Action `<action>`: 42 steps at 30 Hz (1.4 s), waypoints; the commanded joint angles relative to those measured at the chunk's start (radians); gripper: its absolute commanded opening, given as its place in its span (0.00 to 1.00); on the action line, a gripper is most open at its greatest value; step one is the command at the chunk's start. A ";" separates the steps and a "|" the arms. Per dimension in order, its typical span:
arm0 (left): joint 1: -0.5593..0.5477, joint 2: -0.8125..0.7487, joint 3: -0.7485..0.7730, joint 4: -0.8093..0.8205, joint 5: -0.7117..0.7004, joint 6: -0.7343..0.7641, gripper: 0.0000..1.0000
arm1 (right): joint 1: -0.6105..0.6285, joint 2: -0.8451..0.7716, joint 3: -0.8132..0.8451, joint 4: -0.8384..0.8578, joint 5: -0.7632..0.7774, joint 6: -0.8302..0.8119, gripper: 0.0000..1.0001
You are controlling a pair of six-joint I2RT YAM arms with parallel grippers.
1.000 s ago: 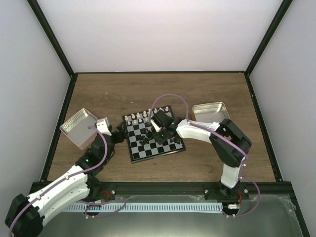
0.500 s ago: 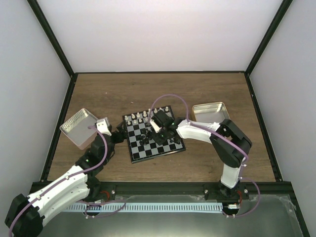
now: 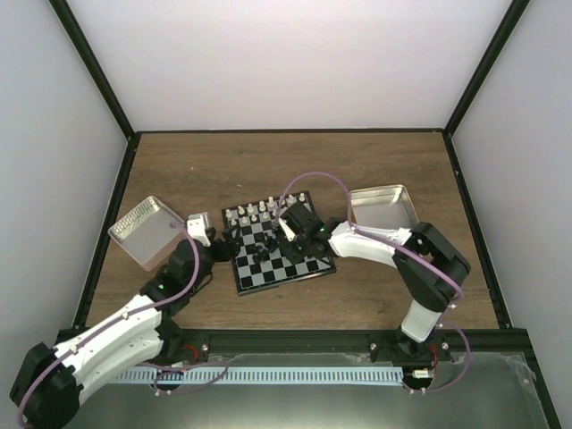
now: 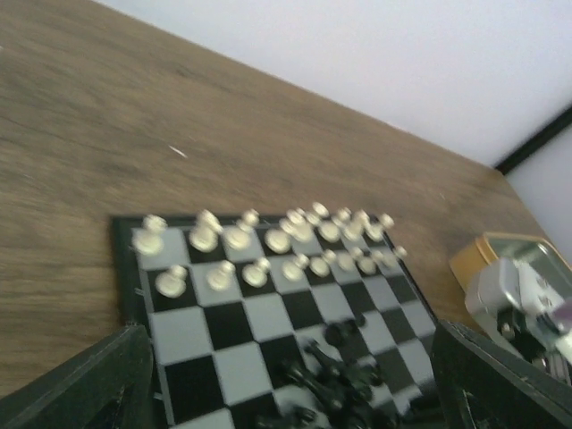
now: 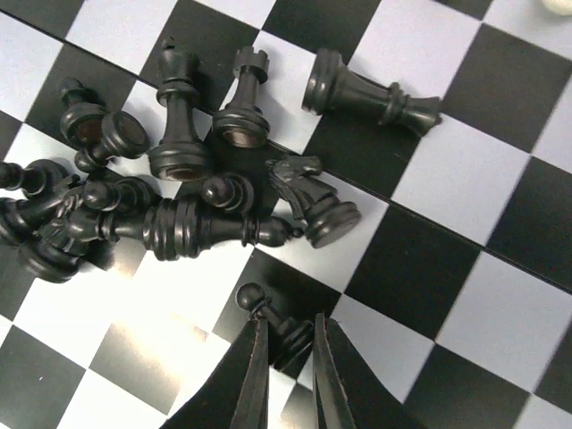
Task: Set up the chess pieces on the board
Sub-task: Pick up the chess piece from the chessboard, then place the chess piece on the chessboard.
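The board [image 3: 284, 277] lies mid-table with cream pieces [image 3: 259, 212] standing in its far two rows. Black chess pieces [image 3: 267, 245] lie in a heap near its middle. In the right wrist view the heap [image 5: 192, 192] lies tumbled on the checks [image 5: 500, 295]. My right gripper [image 5: 290, 362] is shut on the base of a black pawn [image 5: 279, 323], whose head points away from the fingers. My left gripper [image 4: 286, 398] hangs open at the board's left edge [image 4: 125, 277] with nothing between its dark fingers [image 4: 85, 384]. It faces the cream rows [image 4: 268, 241] and the black heap [image 4: 335, 375].
An open metal tin [image 3: 143, 231] sits left of the board, close behind my left arm. A second tin [image 3: 382, 206] lies to the right, beyond my right arm. Black frame rails [image 3: 105, 232] and white walls close in the wooden table.
My right gripper's jaws have closed onto the black pawn and the right arm has shifted slightly right. My left wrist has edged closer to the board's left side.
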 commanded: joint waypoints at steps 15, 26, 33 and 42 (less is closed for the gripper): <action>0.006 0.305 0.151 0.210 0.579 -0.551 0.89 | -0.003 -0.337 -0.238 0.427 -0.163 0.236 0.13; 0.005 0.314 0.109 0.325 0.581 -0.628 0.46 | -0.004 -0.404 -0.291 0.524 -0.228 0.298 0.13; 0.006 0.323 0.102 0.332 0.574 -0.617 0.35 | -0.004 -0.419 -0.291 0.545 -0.240 0.323 0.13; 0.006 0.334 0.103 0.365 0.605 -0.612 0.28 | -0.004 -0.408 -0.281 0.551 -0.243 0.340 0.13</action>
